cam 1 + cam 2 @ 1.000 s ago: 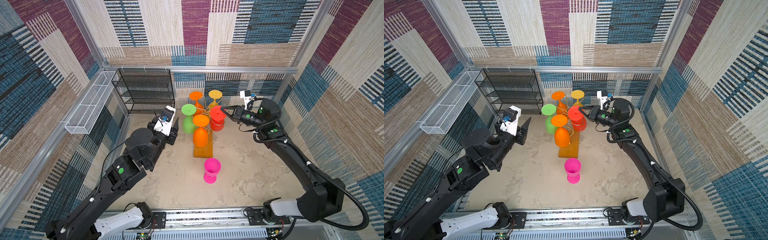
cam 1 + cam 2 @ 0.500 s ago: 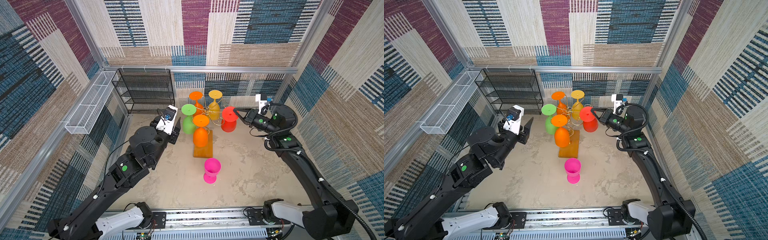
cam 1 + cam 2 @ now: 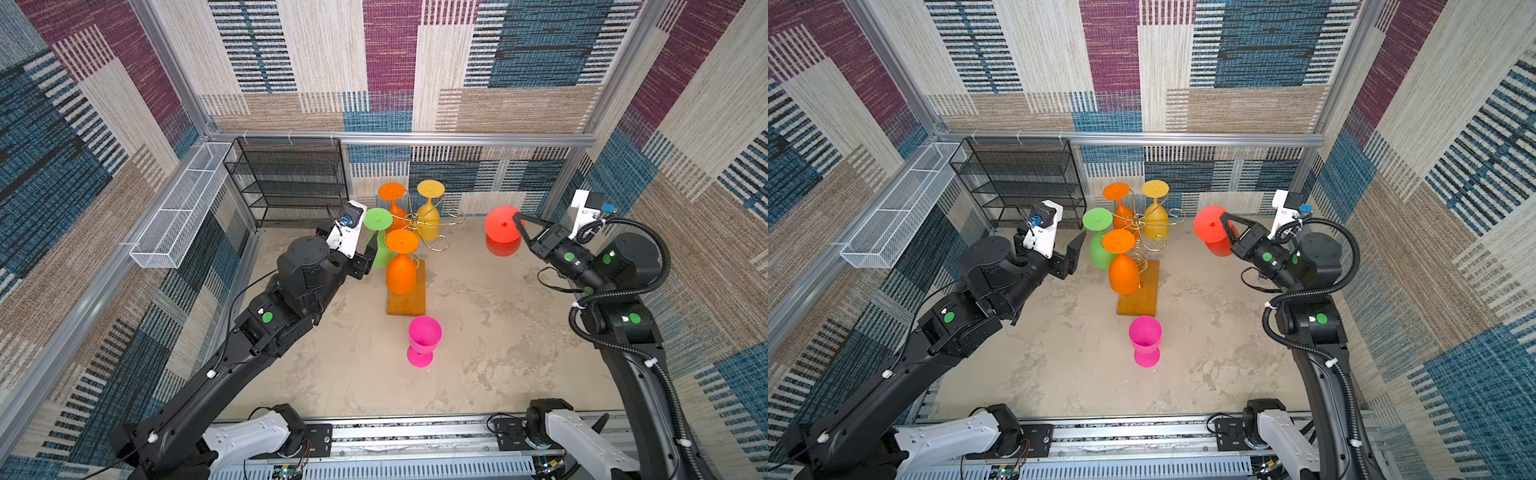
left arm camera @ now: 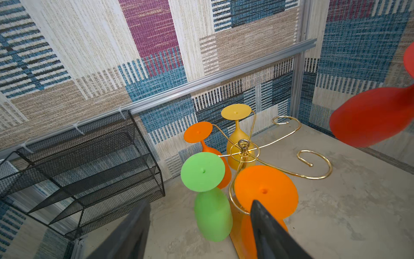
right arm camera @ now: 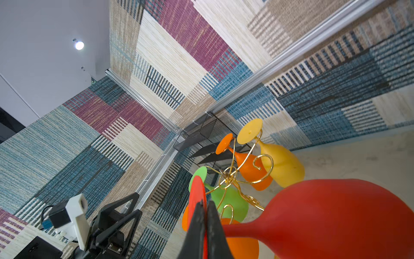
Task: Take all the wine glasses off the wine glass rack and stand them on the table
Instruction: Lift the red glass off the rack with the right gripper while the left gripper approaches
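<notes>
The red wine glass (image 3: 502,226) hangs upside down in the air, clear of the wine glass rack (image 3: 432,227) and to its right. My right gripper (image 3: 518,217) is shut on the rim of its foot (image 5: 196,192), and the red bowl (image 5: 336,215) fills the lower right of the right wrist view. The gold wire rack stands on its wooden base (image 3: 1140,297) and holds a green glass (image 4: 212,215), two orange glasses and a yellow glass. My left gripper (image 4: 199,203) stands open just short of the green glass (image 3: 377,220), holding nothing.
A pink glass (image 3: 424,336) stands upright in front of the rack's base. The black mesh shelf (image 3: 291,178) stands at the back left, with the white wire basket (image 3: 178,212) along the left wall. Two scroll arms (image 4: 313,163) on the rack's right side carry nothing.
My right gripper has carried the red glass off the rack and out to the right. My left gripper has moved closer to the green glass and opened wider.
</notes>
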Tool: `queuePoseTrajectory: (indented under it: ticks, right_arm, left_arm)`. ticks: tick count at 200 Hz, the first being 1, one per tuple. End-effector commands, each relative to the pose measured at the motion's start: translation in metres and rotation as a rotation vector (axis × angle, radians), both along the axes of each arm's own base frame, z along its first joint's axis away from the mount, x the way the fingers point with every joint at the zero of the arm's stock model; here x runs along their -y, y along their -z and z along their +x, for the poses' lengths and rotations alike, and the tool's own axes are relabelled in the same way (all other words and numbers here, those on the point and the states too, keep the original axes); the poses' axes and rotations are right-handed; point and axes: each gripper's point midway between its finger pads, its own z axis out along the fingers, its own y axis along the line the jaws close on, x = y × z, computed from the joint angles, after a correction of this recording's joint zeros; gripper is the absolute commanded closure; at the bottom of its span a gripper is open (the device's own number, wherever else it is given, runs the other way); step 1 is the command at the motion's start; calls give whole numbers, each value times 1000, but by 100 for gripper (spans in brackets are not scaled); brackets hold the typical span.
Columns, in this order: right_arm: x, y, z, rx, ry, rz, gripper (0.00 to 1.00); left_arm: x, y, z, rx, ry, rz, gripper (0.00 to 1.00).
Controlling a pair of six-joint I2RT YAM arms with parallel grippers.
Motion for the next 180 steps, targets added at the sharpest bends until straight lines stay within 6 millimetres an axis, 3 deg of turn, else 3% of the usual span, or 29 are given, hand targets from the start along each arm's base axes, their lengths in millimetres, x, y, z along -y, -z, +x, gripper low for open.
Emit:
queuePoseTrajectory:
  ticks: [1, 29, 61, 117, 151, 180]
  right_arm:
    - [9, -37, -12, 156, 63, -8, 100]
    - [-2, -63, -19, 287, -22, 19, 100]
    - [-22, -82, -35, 426, -249, 150, 100]
    - [-37, -112, -64, 601, -463, 245, 100]
    - [-59, -114, -75, 636, -602, 319, 100]
    - [-60, -106, -78, 622, -738, 461, 100]
  left_arm:
    - [17, -5, 1, -53, 143, -156, 27]
    - [32, -3, 6, -123, 334, -292, 27]
    - [44, -12, 5, -165, 589, -448, 27]
    - [70, -21, -15, -212, 886, -483, 26]
    - [80, -29, -15, -211, 1008, -521, 26]
    - [82, -34, -17, -182, 1066, -552, 27]
